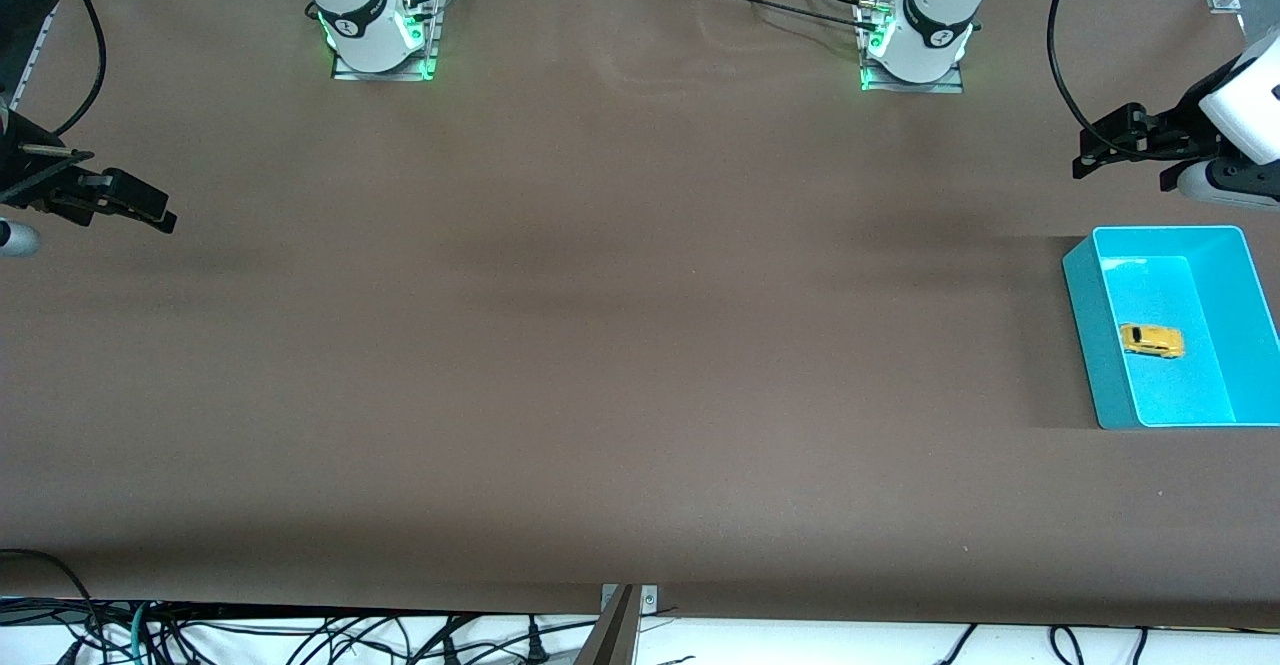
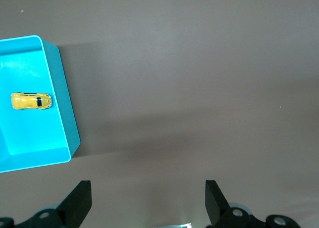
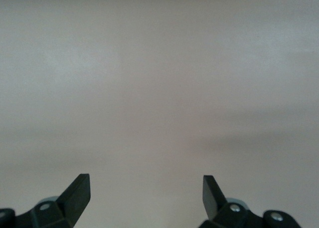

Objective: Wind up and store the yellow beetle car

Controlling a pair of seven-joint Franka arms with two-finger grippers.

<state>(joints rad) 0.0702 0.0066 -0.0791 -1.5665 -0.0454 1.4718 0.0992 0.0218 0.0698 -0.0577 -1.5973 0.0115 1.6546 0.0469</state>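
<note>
front view is showing me the yellow beetle car (image 1: 1152,340) lying on its wheels inside the turquoise bin (image 1: 1085,330) at the left arm's end of the surface (image 1: 600,345), its long axis running along the table's length. i can't tell which end is its nose. i'm seeing the left hand (image 1: 1125,150) hovering spread above the surface beside the bin, the right hand (image 1: 125,207) waiting spread at its own end.

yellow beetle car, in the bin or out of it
In. The yellow beetle car sits on its wheels on the floor of the turquoise bin, inside its walls, and neither pincer touches it.
</note>
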